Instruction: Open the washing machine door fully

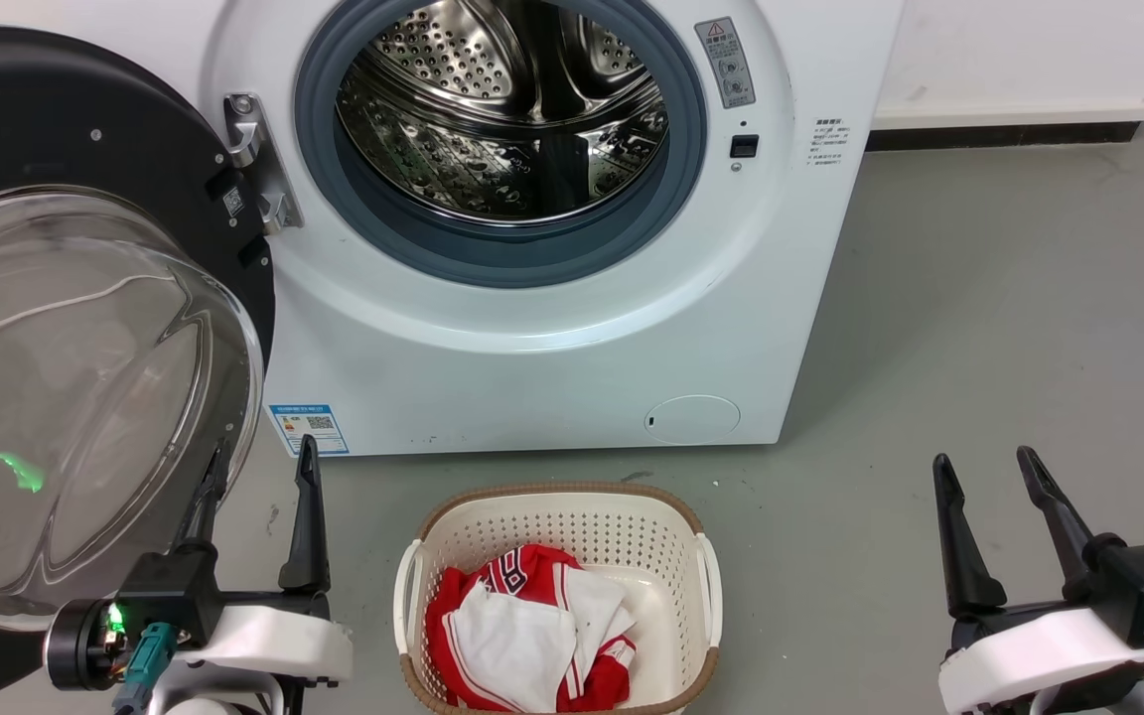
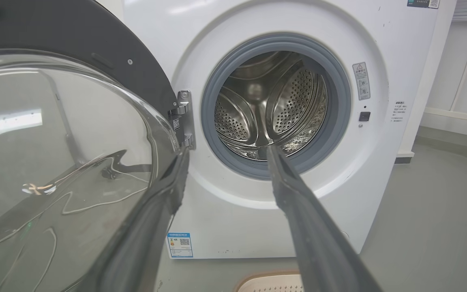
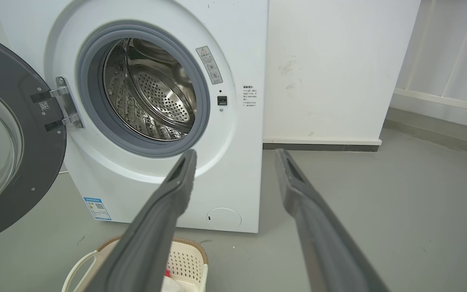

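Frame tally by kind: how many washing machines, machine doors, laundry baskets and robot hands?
washing machine: 1
washing machine door: 1
laundry basket: 1
hands: 2 (left hand, right hand)
Total: 5

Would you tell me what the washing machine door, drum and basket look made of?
Washing machine door: glossy black plastic ring, probably, around a clear glass-like bowl showing reflections. Drum: shiny perforated steel, seemingly. Basket: matte cream plastic lattice, brown woven-look rim.

Our left gripper (image 1: 262,449) and right gripper (image 1: 984,458) each bear two long tapered dark fingers (image 1: 309,516), a black block (image 1: 175,586), a white shell (image 1: 274,641) and a teal connector (image 1: 150,650)
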Robot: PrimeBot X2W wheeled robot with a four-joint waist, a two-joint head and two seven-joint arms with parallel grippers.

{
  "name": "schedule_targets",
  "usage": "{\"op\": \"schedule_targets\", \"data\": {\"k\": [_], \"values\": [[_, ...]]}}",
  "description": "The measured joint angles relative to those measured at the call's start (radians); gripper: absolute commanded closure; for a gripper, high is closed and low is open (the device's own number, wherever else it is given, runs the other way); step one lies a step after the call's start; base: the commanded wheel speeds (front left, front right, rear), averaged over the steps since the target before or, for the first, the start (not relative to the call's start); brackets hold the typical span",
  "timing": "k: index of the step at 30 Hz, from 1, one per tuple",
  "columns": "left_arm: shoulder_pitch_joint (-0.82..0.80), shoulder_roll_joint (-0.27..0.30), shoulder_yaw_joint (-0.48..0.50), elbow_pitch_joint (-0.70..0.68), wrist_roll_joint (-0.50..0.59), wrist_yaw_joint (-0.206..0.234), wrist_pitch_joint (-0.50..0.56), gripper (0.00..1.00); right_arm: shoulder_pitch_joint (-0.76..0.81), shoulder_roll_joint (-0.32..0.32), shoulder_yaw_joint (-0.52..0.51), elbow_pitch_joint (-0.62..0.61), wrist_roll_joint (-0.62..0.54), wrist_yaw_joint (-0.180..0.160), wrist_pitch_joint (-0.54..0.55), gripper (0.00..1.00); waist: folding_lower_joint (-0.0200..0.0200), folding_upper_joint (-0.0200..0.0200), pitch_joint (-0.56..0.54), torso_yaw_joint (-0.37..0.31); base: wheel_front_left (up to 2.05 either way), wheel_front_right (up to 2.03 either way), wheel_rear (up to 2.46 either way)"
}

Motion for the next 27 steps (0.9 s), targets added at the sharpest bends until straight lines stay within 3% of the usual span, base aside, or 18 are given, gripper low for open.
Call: {"op": "schedule_targets", "data": {"k": [15, 16, 20, 27], "values": [[0.0, -0.004, 0.006, 0.004, 0.0, -0.004, -0.001, 0.0, -0.001, 0.0, 0.001, 0.005, 0.006, 0.0, -0.004, 0.0, 0.0, 0.0, 0.0, -0.003, 0.0, 0.0, 0.0], [0.0, -0.004, 0.006, 0.005, 0.0, -0.004, -0.001, 1.0, -0.001, 0.0, 0.001, 0.005, 0.007, 0.0, -0.004, 1.0, 0.0, 0.0, 0.0, -0.003, 0.0, 0.0, 0.0], [0.008, -0.011, 0.007, 0.033, -0.008, -0.005, 0.008, 1.0, 0.011, 0.0, 0.005, 0.025, 0.013, 0.0, -0.004, 1.0, 0.0, 0.0, 0.001, -0.003, 0.0, 0.0, 0.0], [0.009, -0.019, 0.026, 0.055, -0.147, -0.019, 0.05, 1.0, 0.012, -0.003, 0.006, 0.05, 0.174, 0.0, 0.006, 1.0, 0.0, 0.0, 0.002, -0.001, 0.0, 0.0, 0.0]]}}
